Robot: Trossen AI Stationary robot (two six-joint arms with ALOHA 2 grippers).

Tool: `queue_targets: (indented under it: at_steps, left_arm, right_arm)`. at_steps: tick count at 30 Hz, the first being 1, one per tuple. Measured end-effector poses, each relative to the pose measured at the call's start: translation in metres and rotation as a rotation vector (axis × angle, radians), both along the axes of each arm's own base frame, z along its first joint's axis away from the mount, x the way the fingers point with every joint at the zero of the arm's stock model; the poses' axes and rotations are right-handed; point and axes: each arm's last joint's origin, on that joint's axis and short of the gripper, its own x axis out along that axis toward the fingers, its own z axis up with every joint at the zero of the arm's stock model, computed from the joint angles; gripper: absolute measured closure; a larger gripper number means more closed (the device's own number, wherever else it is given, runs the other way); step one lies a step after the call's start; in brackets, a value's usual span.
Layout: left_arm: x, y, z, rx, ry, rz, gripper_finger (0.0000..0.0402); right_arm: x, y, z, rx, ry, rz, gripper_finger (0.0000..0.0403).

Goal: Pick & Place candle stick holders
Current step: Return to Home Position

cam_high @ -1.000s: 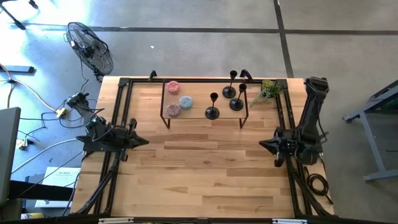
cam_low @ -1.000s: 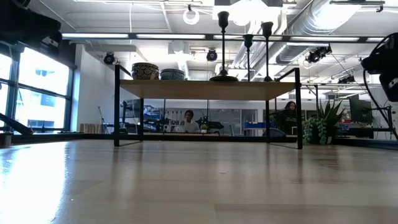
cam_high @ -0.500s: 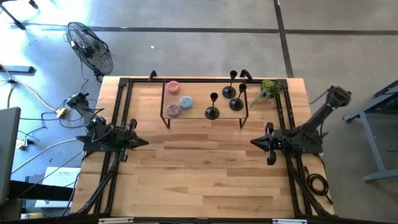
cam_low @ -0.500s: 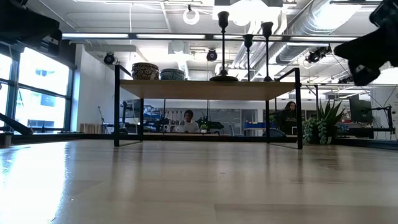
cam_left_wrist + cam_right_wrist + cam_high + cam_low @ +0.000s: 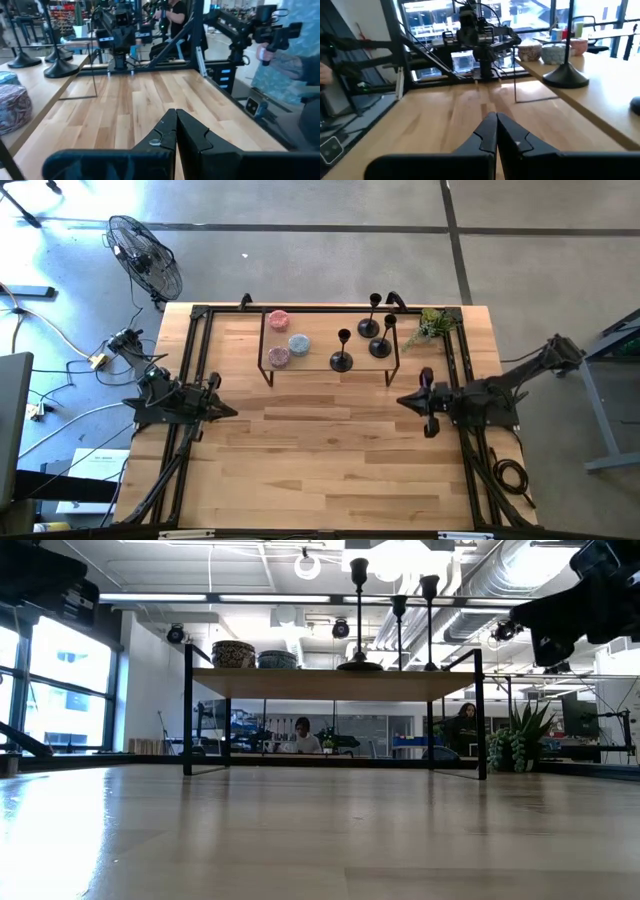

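All three candle stick holders stand on the shelf. The left gripper waits clenched and empty at the desk's left side. The right gripper, likewise clenched, hangs near the shelf's front corner, its height hard to judge. A careless swing there could jolt the frame and topple them.

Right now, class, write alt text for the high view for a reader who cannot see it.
Three black candle stick holders and three round candles stand on a shelf at the far edge of the table. At the sides, the left pincer and right pincer are shut, holding nothing.
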Motion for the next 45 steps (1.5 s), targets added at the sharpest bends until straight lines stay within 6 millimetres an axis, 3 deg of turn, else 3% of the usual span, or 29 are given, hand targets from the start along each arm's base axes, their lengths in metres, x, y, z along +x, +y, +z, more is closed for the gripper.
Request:
queue_targets:
  at_steps: [10,23,40,45]
  left_arm:
    - [0.000,0.000,0.001,0.003,-0.006,0.011,0.0401]
    - [0.000,0.000,0.001,-0.001,-0.005,0.014,0.0401]
    - [0.000,0.001,-0.001,-0.009,0.009,0.040,0.0401]
    - [0.002,0.000,-0.010,0.015,0.034,0.058,0.0401]
  right_arm:
    - [-0.003,-0.014,0.006,-0.025,-0.055,0.060,0.0403]
    - [-0.019,-0.026,0.005,-0.075,-0.081,0.015,0.0403]
    - [-0.017,-0.035,0.001,-0.088,-0.034,-0.014,0.0403]
    - [-0.017,-0.035,0.001,-0.073,-0.035,-0.015,0.0402]
